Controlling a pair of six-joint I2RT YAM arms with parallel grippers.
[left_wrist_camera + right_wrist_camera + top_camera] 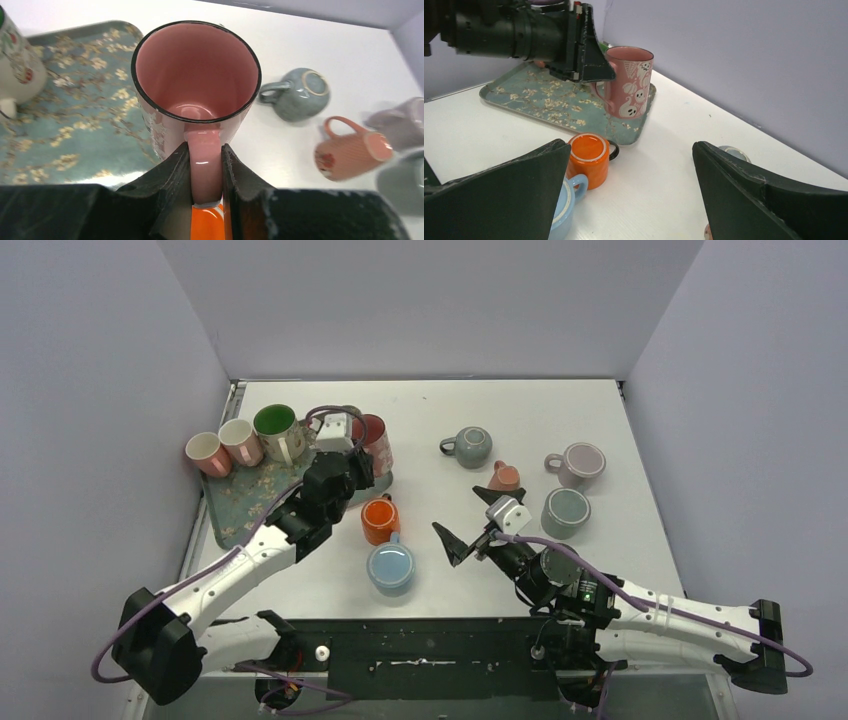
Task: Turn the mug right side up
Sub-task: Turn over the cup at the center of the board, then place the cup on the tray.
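Observation:
A pink mug (376,440) with white ghost prints is held upright, mouth up, above the table. My left gripper (356,464) is shut on its handle; in the left wrist view the fingers (170,172) clamp the pink handle on both sides below the open mouth (195,70). The right wrist view shows the mug (626,82) in the air, with the left gripper (589,62) at its handle. My right gripper (463,516) is open and empty above the table, well apart from the mug (631,150).
An orange mug (379,519) stands upside down beside a light blue mug (390,566). A grey mug (471,447), a small pink mug on its side (503,476), a lilac mug (581,463) and a grey-green mug (565,510) stand right. Three cups (240,441) crowd the tray's far left.

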